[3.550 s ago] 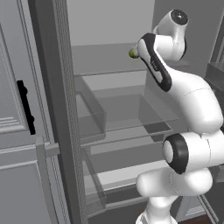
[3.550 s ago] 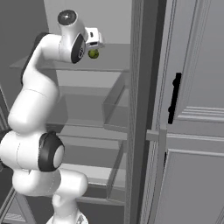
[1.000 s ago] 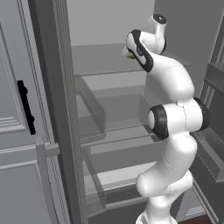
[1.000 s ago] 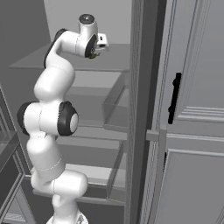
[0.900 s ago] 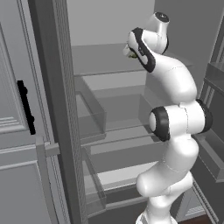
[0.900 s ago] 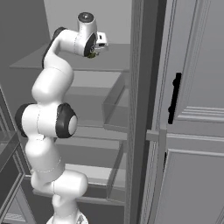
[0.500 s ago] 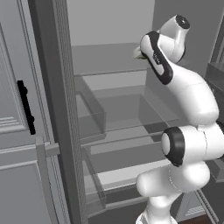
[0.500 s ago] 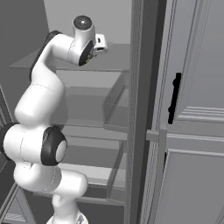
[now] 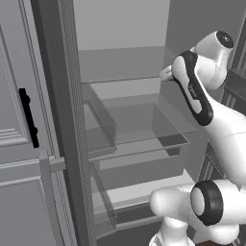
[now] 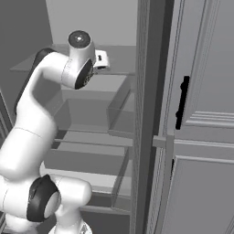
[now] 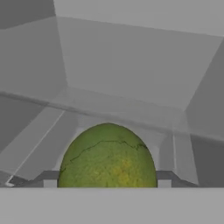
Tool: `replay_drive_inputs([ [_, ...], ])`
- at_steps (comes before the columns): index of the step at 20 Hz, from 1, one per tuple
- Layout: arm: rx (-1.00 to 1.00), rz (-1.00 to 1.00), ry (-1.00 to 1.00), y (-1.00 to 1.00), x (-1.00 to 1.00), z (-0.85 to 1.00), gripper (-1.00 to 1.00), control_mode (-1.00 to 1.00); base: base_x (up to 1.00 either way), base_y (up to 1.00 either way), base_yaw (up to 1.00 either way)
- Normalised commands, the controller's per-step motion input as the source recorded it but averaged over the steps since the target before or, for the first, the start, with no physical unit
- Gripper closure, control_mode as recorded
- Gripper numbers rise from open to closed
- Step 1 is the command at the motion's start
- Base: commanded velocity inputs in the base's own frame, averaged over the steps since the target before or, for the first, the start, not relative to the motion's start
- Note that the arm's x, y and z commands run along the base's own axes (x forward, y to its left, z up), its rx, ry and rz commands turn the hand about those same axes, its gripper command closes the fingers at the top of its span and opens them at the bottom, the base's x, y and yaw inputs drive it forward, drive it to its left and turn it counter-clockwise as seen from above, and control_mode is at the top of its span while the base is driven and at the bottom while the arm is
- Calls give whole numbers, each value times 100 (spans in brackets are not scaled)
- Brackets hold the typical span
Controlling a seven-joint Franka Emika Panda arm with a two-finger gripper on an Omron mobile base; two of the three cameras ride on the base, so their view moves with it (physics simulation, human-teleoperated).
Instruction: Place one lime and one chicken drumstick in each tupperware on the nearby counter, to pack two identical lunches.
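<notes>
1. Hand view: a green lime (image 11: 107, 156) with a cracked, mottled skin sits between the two dark fingertips (image 11: 49, 180), one tip showing at each side of it. The jaws are closed on the lime, with no gap visible on either side.
2. Gripper (image 11: 107, 183): in the base views the hand itself is mostly hidden behind the wrist; only a white block of it shows in the right base view (image 10: 101, 59), raised at upper-shelf height.
3. Behind the lime the hand view shows grey interior walls and a pale shelf edge (image 11: 113, 118) running across the frame.
4. Arm (image 9: 202, 101): it rises from the base and bends forward at the elbow, with the wrist high beside the open refrigerator (image 9: 125, 72) compartment.
5. Refrigerator interior: grey shelves (image 9: 134, 144) and clear bins (image 10: 119, 109) are stacked one below another.
6. Cabinet door (image 10: 201, 114): grey panelled front with a black bar handle (image 10: 182, 103), to the right of the open compartment in the right base view; a like door and handle (image 9: 29, 117) stand at the left in the left base view.
</notes>
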Motion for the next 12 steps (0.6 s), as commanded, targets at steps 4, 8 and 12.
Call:
replay_drive_inputs([
  [4,-11,0,37,0,-100,-84,100,-100,0,0,0],
  [8,-23,0,62,0,-83,-100,100,-100,0,0,0],
  [12,-13,0,62,0,-68,-98,100,-100,0,0,0],
])
